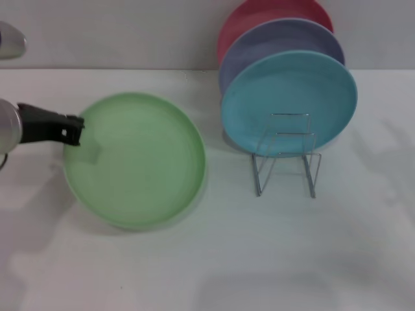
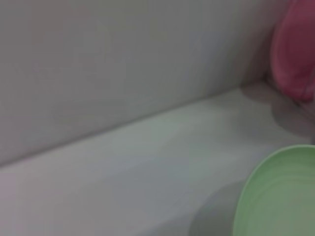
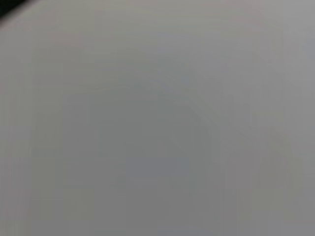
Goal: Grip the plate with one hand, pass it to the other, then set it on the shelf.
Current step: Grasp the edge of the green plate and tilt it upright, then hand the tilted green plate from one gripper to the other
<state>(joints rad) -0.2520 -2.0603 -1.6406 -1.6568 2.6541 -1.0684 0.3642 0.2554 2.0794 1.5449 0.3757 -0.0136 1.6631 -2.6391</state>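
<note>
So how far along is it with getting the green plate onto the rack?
Early stage. Already on the wire rack: a blue plate, a lavender plate and a red plate. In hand: the left gripper is at the green plate's left rim, and the plate looks slightly raised off the table. Left: the handover to the right arm, which is out of view, then racking in the free front slot.

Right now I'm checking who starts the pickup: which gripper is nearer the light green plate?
Left. The left gripper is at the light green plate's left rim; the right gripper isn't in view.
</note>
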